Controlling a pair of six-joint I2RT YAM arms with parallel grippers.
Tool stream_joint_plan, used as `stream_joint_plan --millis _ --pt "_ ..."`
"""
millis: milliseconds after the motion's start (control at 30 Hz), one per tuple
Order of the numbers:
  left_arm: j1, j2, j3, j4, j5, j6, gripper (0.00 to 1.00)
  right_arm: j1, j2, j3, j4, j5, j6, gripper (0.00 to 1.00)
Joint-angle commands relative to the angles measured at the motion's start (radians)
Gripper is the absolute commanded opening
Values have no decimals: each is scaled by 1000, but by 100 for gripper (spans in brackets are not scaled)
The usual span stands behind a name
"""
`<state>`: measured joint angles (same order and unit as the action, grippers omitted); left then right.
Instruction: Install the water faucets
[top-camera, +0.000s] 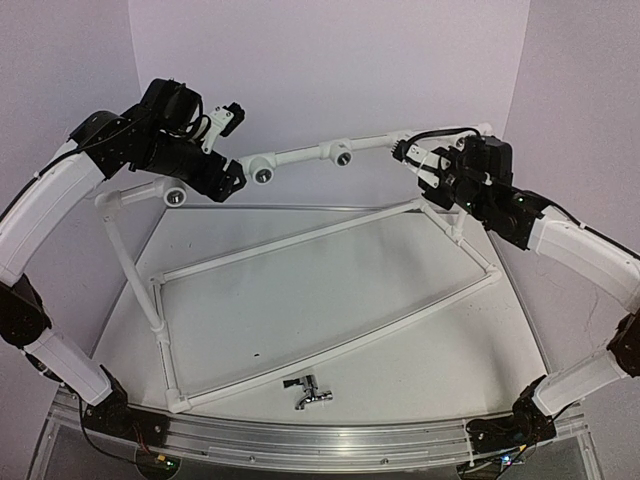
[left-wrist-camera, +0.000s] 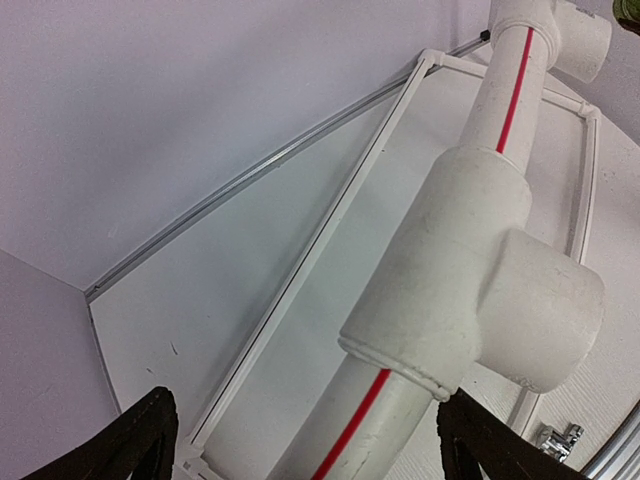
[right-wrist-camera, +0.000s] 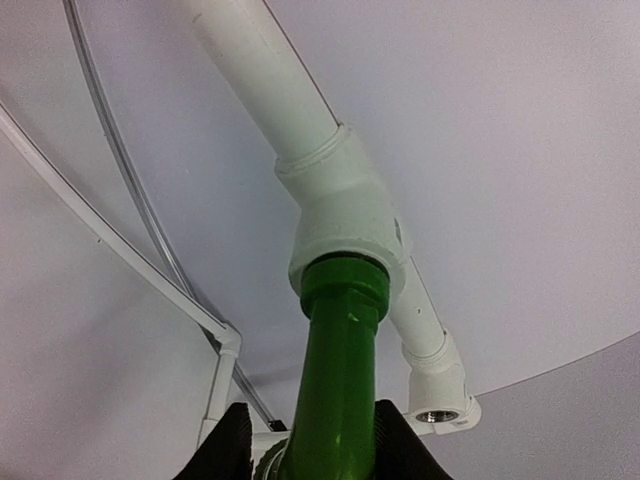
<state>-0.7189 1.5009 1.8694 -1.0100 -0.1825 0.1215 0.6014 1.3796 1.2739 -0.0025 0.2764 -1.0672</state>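
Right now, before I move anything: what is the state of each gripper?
Left gripper: open, jaws astride the white pipe.
Right gripper: closed on the green faucet.

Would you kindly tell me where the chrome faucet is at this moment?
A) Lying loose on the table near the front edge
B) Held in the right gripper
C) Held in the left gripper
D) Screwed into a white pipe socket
A: the chrome faucet lies on the table near the front edge with nothing touching it, while the right gripper is closed on the green faucet instead.
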Motion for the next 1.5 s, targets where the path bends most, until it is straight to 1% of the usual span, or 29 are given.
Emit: stream_joint_plan --millis 0,67,333,400,667,733,1000,1267,1467 --pt "-7 -18 -9 -65 47 -46 89 1 3 9 59 8 70 36" --pt "-7 -18 -10 -65 47 -46 89 1 0 9 54 5 118 33" --pt "-7 -18 -10 -64 47 -47 89 1 -12 26 3 -42 301 15" --pt "-7 -17 -10 -65 46 -48 89 1 -11 31 -37 -58 335 13" --pt "-7 -15 -9 -65 46 -47 89 -1 -7 50 -84 -97 446 7" --pt "-7 -16 -7 -67 46 -48 89 -6 -4 62 -103 -113 486 4" --pt "-6 -14 -9 -63 47 -47 89 -17 -9 100 -189 -202 698 4" --pt "-7 -12 -9 -63 49 -47 89 -46 -2 124 -215 -274 873 1" --pt "-7 -14 -12 -63 46 -47 89 -65 7 144 -230 -371 1002 1"
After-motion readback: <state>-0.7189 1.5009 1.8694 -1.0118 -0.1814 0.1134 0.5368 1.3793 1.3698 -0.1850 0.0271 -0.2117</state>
